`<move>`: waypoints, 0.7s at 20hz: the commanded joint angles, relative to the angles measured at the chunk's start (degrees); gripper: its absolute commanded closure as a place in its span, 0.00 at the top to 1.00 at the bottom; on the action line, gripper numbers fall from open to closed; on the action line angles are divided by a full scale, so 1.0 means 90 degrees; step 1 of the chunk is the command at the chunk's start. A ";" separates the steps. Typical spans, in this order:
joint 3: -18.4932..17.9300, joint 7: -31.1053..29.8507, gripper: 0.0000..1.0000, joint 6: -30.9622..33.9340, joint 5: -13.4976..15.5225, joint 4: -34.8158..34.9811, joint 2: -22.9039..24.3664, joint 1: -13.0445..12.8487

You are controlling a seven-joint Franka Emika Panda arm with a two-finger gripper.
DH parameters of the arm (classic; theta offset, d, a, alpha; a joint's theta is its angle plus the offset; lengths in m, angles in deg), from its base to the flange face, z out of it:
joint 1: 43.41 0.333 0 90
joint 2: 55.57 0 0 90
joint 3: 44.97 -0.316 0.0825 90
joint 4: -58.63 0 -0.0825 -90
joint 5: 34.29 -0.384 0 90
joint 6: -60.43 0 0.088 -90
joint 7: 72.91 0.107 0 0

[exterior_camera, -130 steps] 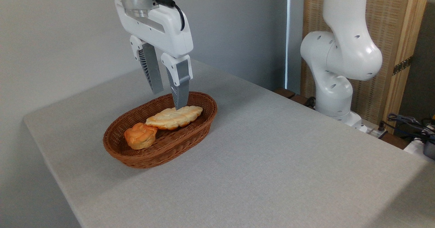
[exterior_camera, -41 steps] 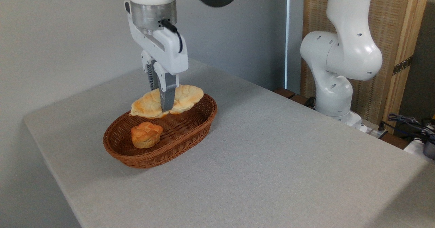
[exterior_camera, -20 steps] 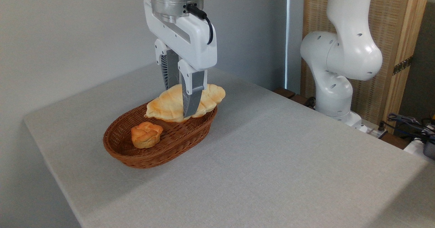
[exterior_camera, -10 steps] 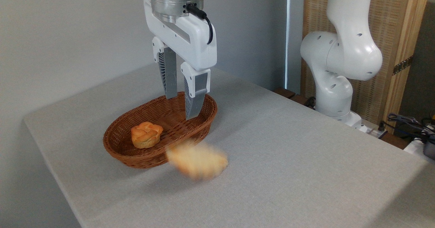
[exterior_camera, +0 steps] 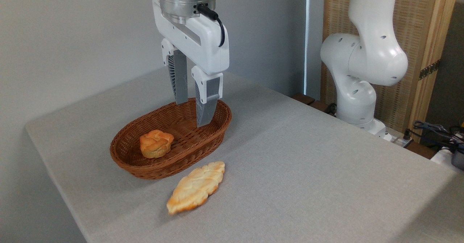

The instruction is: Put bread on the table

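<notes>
The end effector [exterior_camera: 191,114] hangs above the basket's [exterior_camera: 150,170] far end, fingers parted fully, gripping nothing. The bread [exterior_camera: 196,187] lies flat on the desk [exterior_camera: 308,170], just beside the basket, toward the desk's near edge.

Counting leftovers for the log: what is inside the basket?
One small round bun sits in the basket. The near wall hides a strip of the floor; the long bread lies outside on the table.

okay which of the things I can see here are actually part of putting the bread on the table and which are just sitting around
Part of the job:
- bread, lying flat on the cloth beside the basket
- table
- gripper, open and empty above the basket

Just lying about:
- wicker basket
- round bun inside it
- cables at the right edge
</notes>
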 commanded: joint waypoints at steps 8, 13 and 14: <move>0.0993 -0.1563 1.00 0.0406 -0.0921 -0.0163 -0.0401 -0.0068; 0.0866 -0.1506 1.00 0.0787 -0.0970 -0.0962 -0.0753 -0.0020; 0.0779 -0.1486 1.00 0.0807 -0.0941 -0.1012 -0.0792 -0.0019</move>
